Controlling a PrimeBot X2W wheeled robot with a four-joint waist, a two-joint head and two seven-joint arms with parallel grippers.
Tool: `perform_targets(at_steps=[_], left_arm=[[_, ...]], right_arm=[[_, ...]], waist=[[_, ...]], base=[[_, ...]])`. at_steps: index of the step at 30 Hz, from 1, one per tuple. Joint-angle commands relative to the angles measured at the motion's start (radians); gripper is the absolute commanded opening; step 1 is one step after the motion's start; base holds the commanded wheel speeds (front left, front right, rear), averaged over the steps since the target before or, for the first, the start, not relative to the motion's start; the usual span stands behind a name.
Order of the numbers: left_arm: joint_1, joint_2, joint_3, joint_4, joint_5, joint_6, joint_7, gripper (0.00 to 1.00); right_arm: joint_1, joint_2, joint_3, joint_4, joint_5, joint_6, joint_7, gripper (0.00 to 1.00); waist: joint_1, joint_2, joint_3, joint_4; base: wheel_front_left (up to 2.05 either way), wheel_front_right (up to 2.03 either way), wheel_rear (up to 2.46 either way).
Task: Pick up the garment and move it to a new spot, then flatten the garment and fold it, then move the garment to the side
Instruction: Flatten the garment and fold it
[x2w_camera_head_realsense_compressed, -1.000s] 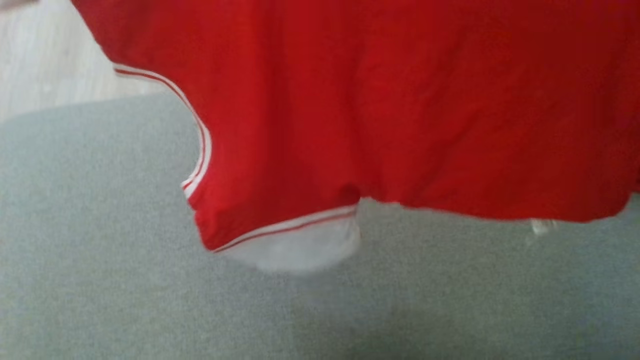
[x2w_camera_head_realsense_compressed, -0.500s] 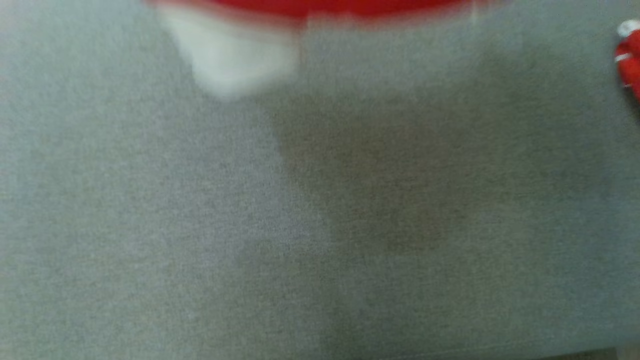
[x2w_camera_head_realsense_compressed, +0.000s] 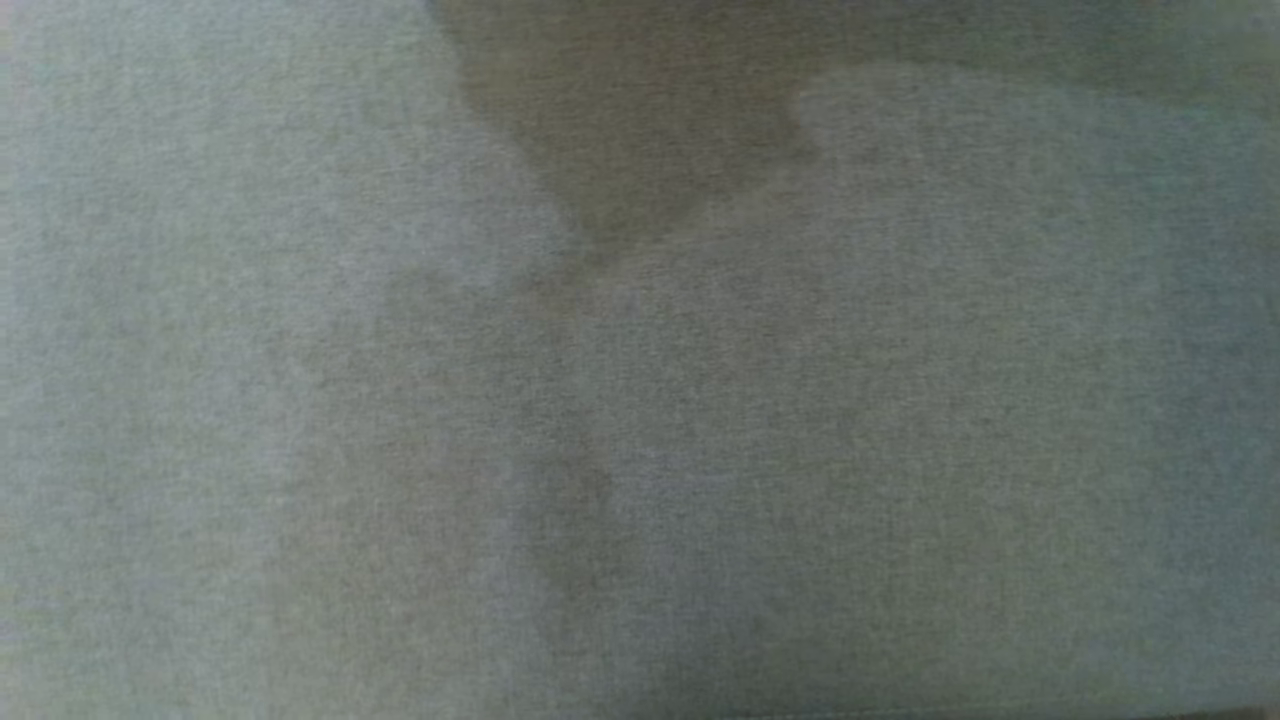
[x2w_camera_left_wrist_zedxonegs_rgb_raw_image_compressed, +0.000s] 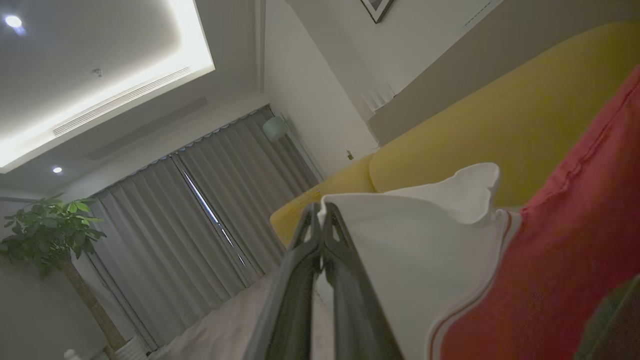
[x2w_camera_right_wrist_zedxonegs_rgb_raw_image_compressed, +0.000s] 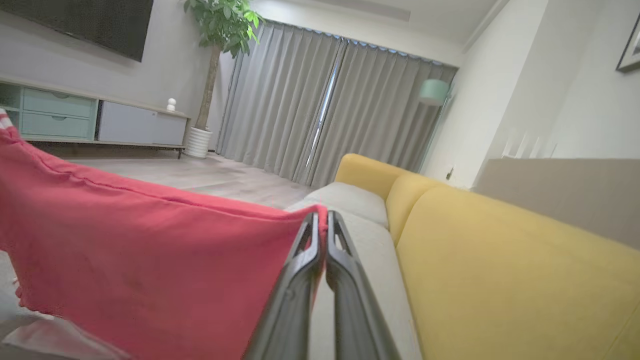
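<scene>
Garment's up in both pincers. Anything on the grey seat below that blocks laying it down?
Nothing visible does. The left pincer and right pincer are shut on the red fabric garment with white trim. In the head view, the grey fabric seat carries shadows, no object.

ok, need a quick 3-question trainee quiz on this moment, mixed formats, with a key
1. True or false: the right gripper is shut on a red edge of the garment.
2. What does the left gripper pinch? A. the garment's white panel. B. a curtain. C. nothing, its jaws are open.
3. Fill in: in the right wrist view, the sofa backrest is coloured ____.

Key: 1 true; 2 A; 3 yellow.
</scene>
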Motion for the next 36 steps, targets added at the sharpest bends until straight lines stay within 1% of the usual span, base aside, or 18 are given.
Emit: perform_targets(at_steps=[1,5,9,14,18,23,24,26,32,33,36], left_arm=[[0.006,0.067,0.056,-0.046,-0.009,0.009,-0.003,0.0],[0.18,0.105,0.091,-0.147,-0.027,0.016,-0.003,0.0],[0.373,0.154,0.12,-0.237,-0.052,0.028,-0.003,0.0],[0.619,0.198,0.135,-0.327,-0.084,0.054,-0.003,0.0],[0.802,0.205,0.126,-0.377,-0.108,0.083,-0.004,0.0],[1.017,0.209,0.113,-0.434,-0.141,0.123,-0.004,0.0],[1.017,0.209,0.113,-0.434,-0.141,0.123,-0.004,0.0],[1.096,0.214,0.099,-0.46,-0.143,0.141,-0.004,0.0],[1.304,0.23,0.071,-0.548,-0.162,0.212,0.002,0.0],[1.356,0.238,0.066,-0.577,-0.168,0.232,0.006,0.0],[1.394,0.249,0.059,-0.615,-0.168,0.246,0.012,0.0]], right_arm=[[0.039,-0.027,-0.018,-0.037,0.012,0.007,-0.005,0.0],[0.167,-0.047,-0.041,-0.072,0.051,0.007,-0.005,0.0],[0.306,-0.055,-0.063,-0.115,0.086,0.007,-0.005,0.0],[0.492,-0.071,-0.086,-0.182,0.136,0.007,-0.005,0.0],[0.656,-0.084,-0.111,-0.23,0.158,0.007,-0.005,0.0],[0.854,-0.074,-0.142,-0.296,0.162,0.007,-0.005,0.0],[0.854,-0.074,-0.142,-0.296,0.162,0.007,-0.005,0.0],[0.927,-0.073,-0.158,-0.319,0.16,0.007,-0.005,0.0],[1.126,-0.063,-0.205,-0.394,0.138,0.007,-0.005,0.0],[1.171,-0.059,-0.216,-0.412,0.132,0.007,-0.005,0.0],[1.214,-0.055,-0.231,-0.427,0.124,0.007,-0.005,0.0]], waist=[[-0.0002,0.0,-0.002,0.006],[-0.0002,0.0,-0.031,0.013],[-0.0002,0.0,-0.075,0.004],[-0.0002,0.0,-0.142,-0.002],[-0.0002,0.0,-0.208,-0.001],[-0.0002,0.0,-0.281,-0.01],[-0.0002,0.0,-0.281,-0.01],[-0.0002,0.0,-0.305,-0.01],[-0.0002,0.0,-0.348,-0.015],[-0.0002,0.0,-0.351,-0.018],[-0.0002,0.0,-0.347,-0.017]], base=[[0.0,0.0,0.0],[0.0,0.0,0.0],[0.0,0.0,0.0],[0.0,0.0,0.0],[0.0,0.0,0.0],[0.0,0.0,0.0],[0.0,0.0,0.0],[0.0,0.0,0.0],[0.0,0.0,0.0],[0.0,0.0,0.0],[0.0,0.0,0.0]])
